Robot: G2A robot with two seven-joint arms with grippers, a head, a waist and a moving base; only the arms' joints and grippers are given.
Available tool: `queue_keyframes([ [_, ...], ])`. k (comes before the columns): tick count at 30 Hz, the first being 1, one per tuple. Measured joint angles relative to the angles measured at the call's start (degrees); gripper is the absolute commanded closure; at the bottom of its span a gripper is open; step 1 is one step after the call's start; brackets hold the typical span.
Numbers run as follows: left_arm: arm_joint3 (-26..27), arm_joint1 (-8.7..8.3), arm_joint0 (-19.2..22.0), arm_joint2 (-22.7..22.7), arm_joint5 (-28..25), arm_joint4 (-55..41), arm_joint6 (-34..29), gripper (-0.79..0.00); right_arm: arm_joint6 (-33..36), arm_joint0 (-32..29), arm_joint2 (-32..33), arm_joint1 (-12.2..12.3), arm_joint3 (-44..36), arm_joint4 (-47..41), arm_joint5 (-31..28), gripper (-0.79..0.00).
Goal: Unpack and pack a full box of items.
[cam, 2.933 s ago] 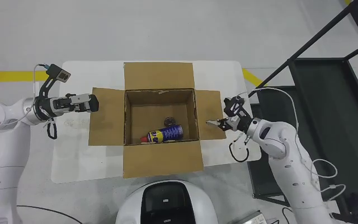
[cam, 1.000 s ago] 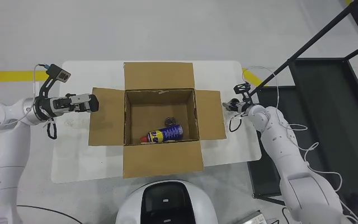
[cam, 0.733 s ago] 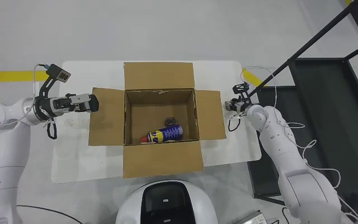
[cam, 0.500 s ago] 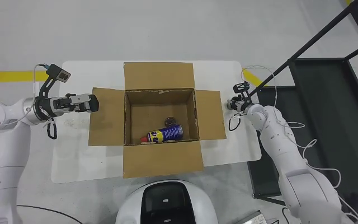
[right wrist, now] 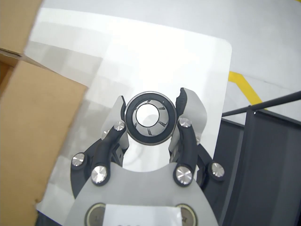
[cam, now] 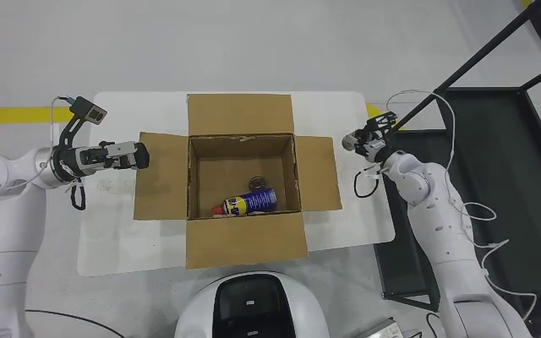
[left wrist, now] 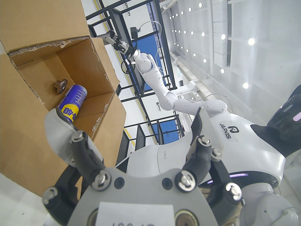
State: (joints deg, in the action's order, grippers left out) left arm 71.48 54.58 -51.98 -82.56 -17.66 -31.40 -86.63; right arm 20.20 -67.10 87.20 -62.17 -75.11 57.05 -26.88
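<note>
Box [cam: 243,179] stands open in the middle of the bench [cam: 118,245], flaps spread, one arm at each side.
Your left gripper [cam: 144,155] hangs level just off the left flap, released and empty. In the box a blue spray can [cam: 250,202] lies on its side, a small metal fitting [cam: 256,182] just beside it. Your right gripper [cam: 349,142] hovers beyond the right flap, grasping a dark-rimmed metal ring [right wrist: 150,138].

The left arm lies extended inward with its wrist level, its pincer [cam: 142,155] spread wide with nothing between the 2 fingers. The right arm is bent at the elbow, its pincer [right wrist: 150,105] clamped around a metal ring [right wrist: 150,139].
</note>
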Motion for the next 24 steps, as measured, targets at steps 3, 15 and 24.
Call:
queue_keyframes([
  [3,0.0,0.00,0.0,0.0,0.0,0.0,0.0,-0.785,0.5,-2.8,1.1,0.3,-8.3,-0.7,-0.9,0.000],
  [15,0.0,0.00,0.0,0.0,0.0,0.0,0.0,-0.785,5.3,-3.2,-12.1,-0.8,-24.5,-1.6,-5.5,0.000],
  [24,0.0,0.00,0.0,0.0,0.0,0.0,0.0,-0.785,3.7,-1.8,-16.1,-1.3,-22.2,-0.7,-5.6,0.000],
])
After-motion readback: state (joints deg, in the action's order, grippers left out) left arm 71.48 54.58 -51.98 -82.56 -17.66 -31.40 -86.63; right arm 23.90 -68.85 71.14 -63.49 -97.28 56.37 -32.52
